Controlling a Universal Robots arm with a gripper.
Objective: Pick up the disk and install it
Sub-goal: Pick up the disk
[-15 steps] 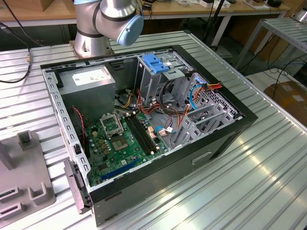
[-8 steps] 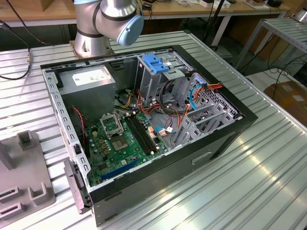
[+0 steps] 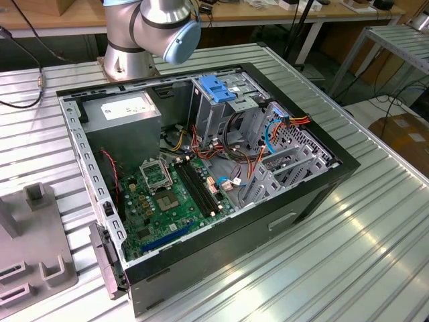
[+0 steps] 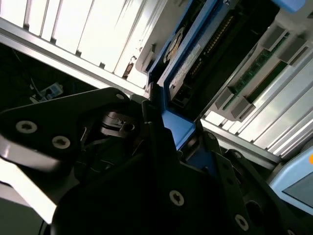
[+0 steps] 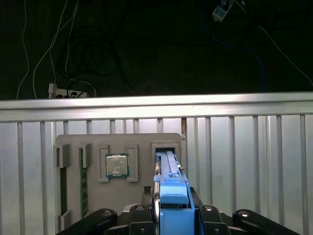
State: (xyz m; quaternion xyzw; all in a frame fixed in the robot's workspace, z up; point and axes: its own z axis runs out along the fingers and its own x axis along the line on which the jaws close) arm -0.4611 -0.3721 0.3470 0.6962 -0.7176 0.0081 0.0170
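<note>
Slatted aluminium table [image 5: 244,161], dark floor and cables beyond its edge. Grey holder tray [image 5: 142,139] on it: two memory sticks [image 5: 83,181], then processor chip [image 5: 117,165], then the disk [image 5: 165,164] standing on edge in its slot, blue bracket [image 5: 173,196] around it. Probably dense, rigid, shock-sensitive, with slick metal faces; best held across the bracket flanks, clear of label and circuit board. Pincer [image 5: 172,216] clenched on the disk at the bracket, pads [image 4: 151,115] against both sides, no gap apparent in both wrist views.

Exterior view overlooks the case [image 3: 281,221]; both wrist views hug the disk [image 5: 172,196] [image 4: 186,63]
</note>
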